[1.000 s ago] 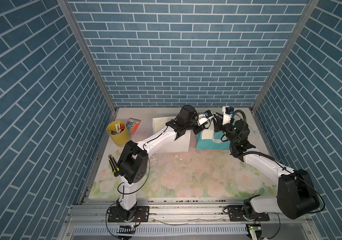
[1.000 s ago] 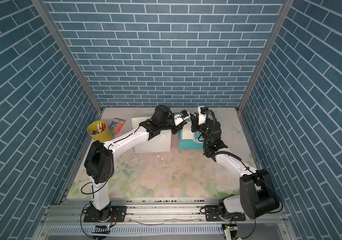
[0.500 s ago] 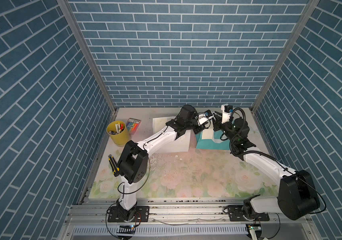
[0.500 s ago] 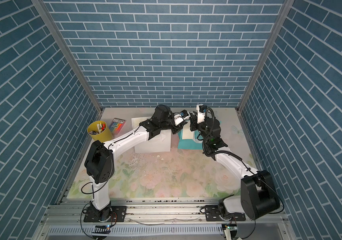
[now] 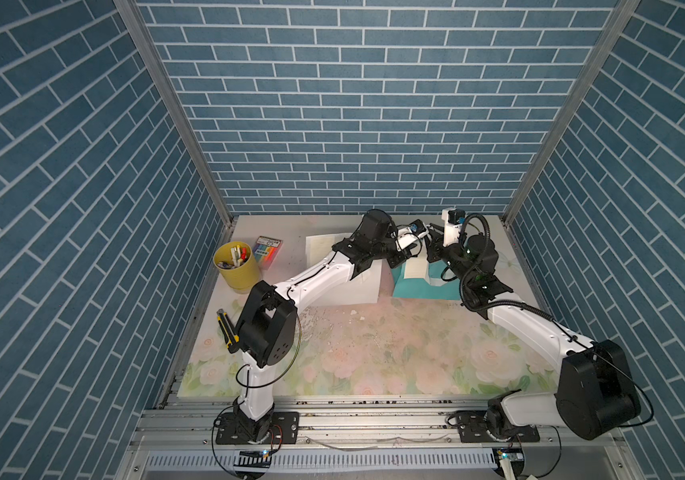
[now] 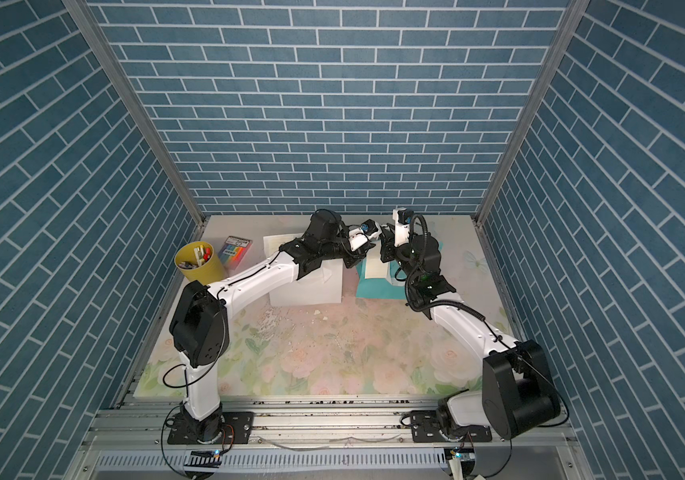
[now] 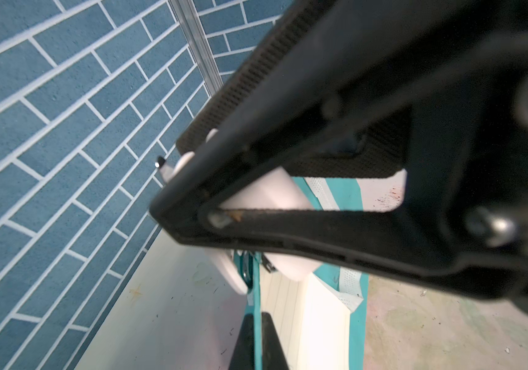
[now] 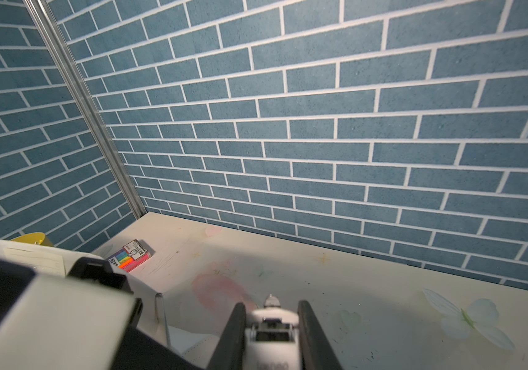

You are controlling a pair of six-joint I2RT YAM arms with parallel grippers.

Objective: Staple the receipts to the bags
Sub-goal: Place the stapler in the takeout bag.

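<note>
The teal bag [image 5: 415,291] lies flat at the back right with a cream receipt [image 5: 415,268] on it. In the left wrist view my left gripper [image 7: 257,339] is shut on the teal bag's raised edge [image 7: 257,288], beside the receipt [image 7: 304,307]. My right gripper [image 8: 271,306] is shut on a white stapler [image 8: 270,333], whose nose [image 7: 272,192] sits at that same bag edge. Both grippers meet over the bag in both top views, the left gripper [image 5: 399,261] and the right gripper [image 5: 432,253]. The white bag [image 5: 353,286] lies left of it, another receipt [image 5: 324,243] at its far end.
A yellow cup [image 5: 236,264] of pens and a colourful marker pack [image 5: 268,251] stand at the back left. A yellow and black utility knife [image 5: 227,336] lies by the left table edge. The back wall is close behind both grippers.
The right wrist with the stapler has shifted slightly left toward the left gripper. The left arm holds still.
</note>
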